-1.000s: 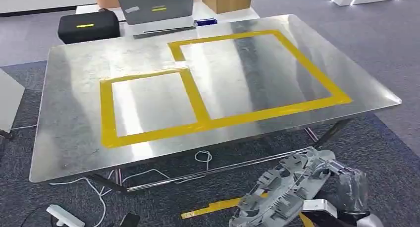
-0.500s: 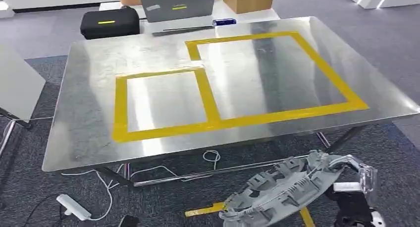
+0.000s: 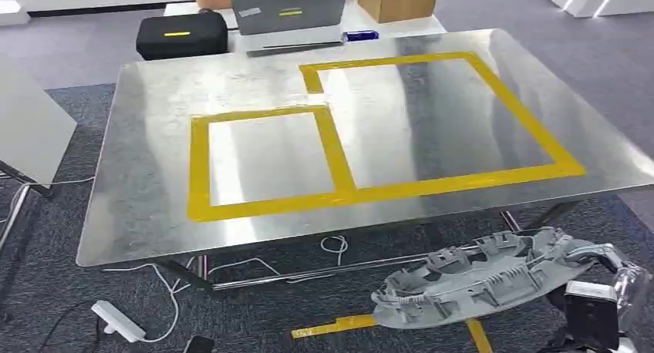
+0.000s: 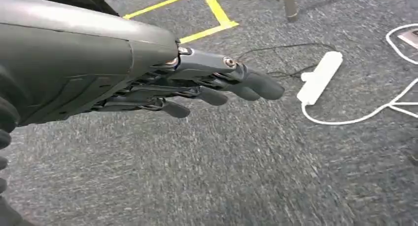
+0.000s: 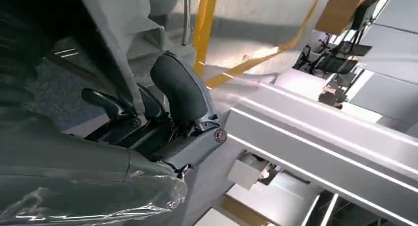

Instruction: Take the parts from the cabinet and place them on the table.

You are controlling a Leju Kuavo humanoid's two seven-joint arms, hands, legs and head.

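Below table edge, right hand (image 3: 609, 280) gripping part (image 3: 478, 280)

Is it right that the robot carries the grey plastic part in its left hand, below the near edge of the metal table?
Not quite. The right hand holds the grey plastic part, as the head view shows; the left hand hangs empty over the carpet. The part is indeed below the metal table's near edge.

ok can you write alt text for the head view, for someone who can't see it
The robot's right hand holds a long grey ribbed plastic part low over grey carpet, in front of a shiny metal table marked with two yellow tape rectangles. Beyond the table sit a black case, a laptop and a cardboard box.
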